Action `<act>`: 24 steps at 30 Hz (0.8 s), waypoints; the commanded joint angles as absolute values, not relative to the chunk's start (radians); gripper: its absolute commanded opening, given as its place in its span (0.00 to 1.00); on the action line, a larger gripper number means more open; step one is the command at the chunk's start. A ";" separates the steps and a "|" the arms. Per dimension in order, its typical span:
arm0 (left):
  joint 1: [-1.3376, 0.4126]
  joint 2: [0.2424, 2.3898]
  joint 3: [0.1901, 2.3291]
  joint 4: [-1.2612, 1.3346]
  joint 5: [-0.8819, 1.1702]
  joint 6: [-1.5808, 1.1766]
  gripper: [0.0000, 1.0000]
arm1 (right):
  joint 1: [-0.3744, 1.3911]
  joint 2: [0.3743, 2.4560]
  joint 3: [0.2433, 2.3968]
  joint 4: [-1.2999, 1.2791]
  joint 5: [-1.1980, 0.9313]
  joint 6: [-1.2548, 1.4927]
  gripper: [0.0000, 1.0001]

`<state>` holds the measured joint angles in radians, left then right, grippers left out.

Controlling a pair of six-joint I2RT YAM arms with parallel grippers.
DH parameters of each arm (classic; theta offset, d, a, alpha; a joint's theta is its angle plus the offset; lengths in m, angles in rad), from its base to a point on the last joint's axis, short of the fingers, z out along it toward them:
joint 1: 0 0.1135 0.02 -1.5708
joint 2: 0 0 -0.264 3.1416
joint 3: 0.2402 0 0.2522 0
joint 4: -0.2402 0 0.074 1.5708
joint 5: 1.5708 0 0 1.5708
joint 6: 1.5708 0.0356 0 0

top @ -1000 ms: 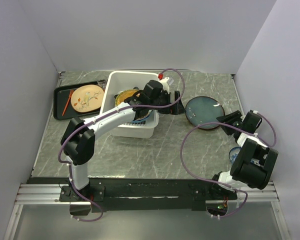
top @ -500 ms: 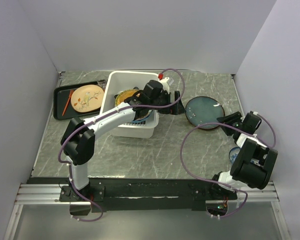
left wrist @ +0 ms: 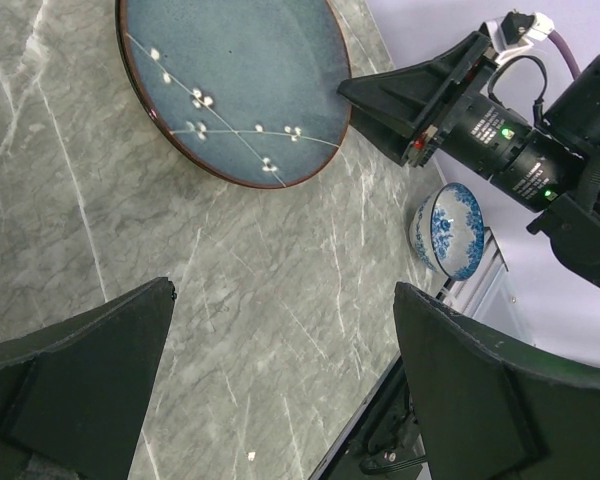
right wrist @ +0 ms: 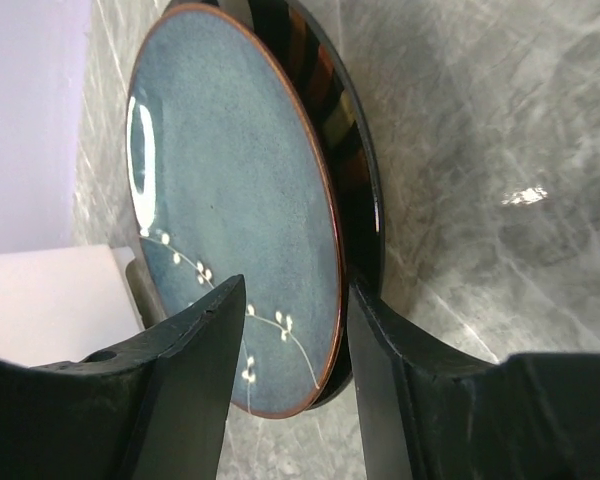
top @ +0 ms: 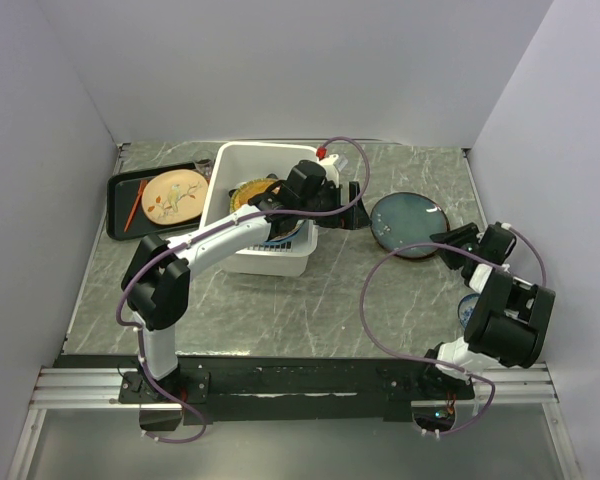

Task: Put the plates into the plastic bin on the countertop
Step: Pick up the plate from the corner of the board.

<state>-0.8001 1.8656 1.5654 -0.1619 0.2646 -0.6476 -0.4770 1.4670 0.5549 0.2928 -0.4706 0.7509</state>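
A large dark teal plate (top: 405, 218) (right wrist: 230, 180) (left wrist: 230, 80) with a white sprig pattern lies on the grey-green countertop (top: 320, 300), to the right of the white plastic bin (top: 223, 160). My right gripper (top: 448, 243) (right wrist: 298, 290) is closing and straddles the plate's near right rim, one finger over its face and the other under the rim. My left gripper (top: 345, 208) (left wrist: 284, 290) hangs wide open between bin and plate, with nothing in it. The bin holds stacked plates, among them a yellow one (top: 248, 192) partly hidden by the left arm.
A black tray (top: 120, 190) at the back left carries a tan plate (top: 175, 195) and an orange stick (top: 135, 203). A small blue-and-white bowl (top: 467, 308) (left wrist: 445, 228) sits by the right arm's base. Walls close in the left, back and right sides.
The right gripper's fingers have drawn a little closer together around the plate's rim, and the right wrist has shifted slightly toward the plate. The left arm has not moved.
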 commanded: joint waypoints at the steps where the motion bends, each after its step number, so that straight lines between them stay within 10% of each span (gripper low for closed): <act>1: -0.802 1.835 1.571 -0.140 0.262 -0.635 0.96 | -0.442 1.489 0.568 0.330 -0.425 0.758 0.51; 7: -0.802 1.835 1.569 -0.135 0.264 -0.637 0.96 | -0.428 1.514 0.563 0.345 -0.403 0.775 0.39; 12: -0.802 1.832 1.566 -0.138 0.259 -0.637 0.96 | -0.428 1.525 0.558 0.351 -0.408 0.784 0.00; 24: -0.802 1.835 1.565 -0.137 0.256 -0.635 0.96 | -0.431 1.447 0.499 0.449 -0.459 0.816 0.00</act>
